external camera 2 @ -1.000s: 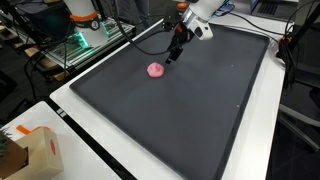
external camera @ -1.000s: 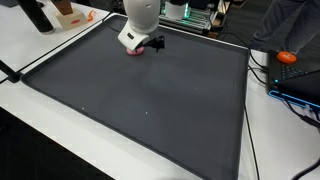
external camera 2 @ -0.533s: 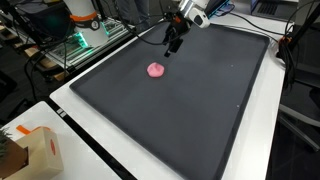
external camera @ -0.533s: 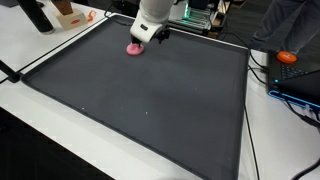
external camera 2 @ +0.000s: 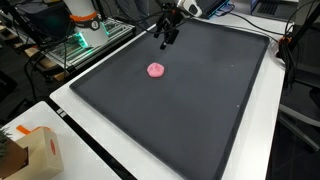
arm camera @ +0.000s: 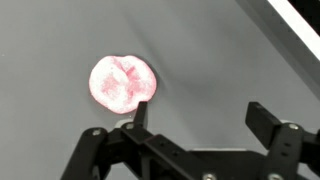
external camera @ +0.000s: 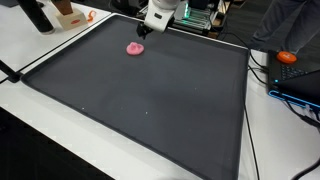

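Observation:
A small pink round object (external camera: 135,48) lies on the dark mat (external camera: 150,100) near its far edge; it also shows in the other exterior view (external camera 2: 156,70) and in the wrist view (arm camera: 121,83). My gripper (external camera 2: 165,38) hangs above the mat, raised clear of the pink object, also seen in an exterior view (external camera: 146,30). In the wrist view its fingers (arm camera: 200,115) are spread apart with nothing between them; the pink object lies on the mat beyond the left finger.
A cardboard box (external camera 2: 25,150) sits on the white table beside the mat. An orange object (external camera: 288,57) and cables lie on the table past the mat's edge. Electronics with green lights (external camera 2: 85,40) stand behind the mat.
The gripper has risen and drawn away from the pink object toward the mat's far edge. The pink object has stayed in place on the mat.

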`<action>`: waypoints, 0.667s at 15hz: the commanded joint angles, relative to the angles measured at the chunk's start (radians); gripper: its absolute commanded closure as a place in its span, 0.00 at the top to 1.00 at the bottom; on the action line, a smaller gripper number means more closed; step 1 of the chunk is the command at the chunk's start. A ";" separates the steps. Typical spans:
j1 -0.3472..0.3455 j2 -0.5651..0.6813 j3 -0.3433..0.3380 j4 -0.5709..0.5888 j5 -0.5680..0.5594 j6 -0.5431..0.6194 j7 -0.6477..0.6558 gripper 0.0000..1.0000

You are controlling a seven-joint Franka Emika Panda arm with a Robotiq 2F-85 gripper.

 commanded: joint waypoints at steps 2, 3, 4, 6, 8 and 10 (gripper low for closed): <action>-0.004 -0.073 0.015 -0.082 -0.021 0.025 -0.066 1.00; -0.003 -0.076 0.016 -0.085 -0.020 0.024 -0.069 1.00; -0.003 -0.078 0.016 -0.086 -0.020 0.025 -0.070 1.00; -0.004 -0.076 0.015 -0.083 -0.018 0.024 -0.074 1.00; -0.002 -0.059 0.013 -0.068 -0.016 0.021 -0.062 1.00; -0.003 -0.037 0.011 -0.046 0.002 0.015 -0.037 1.00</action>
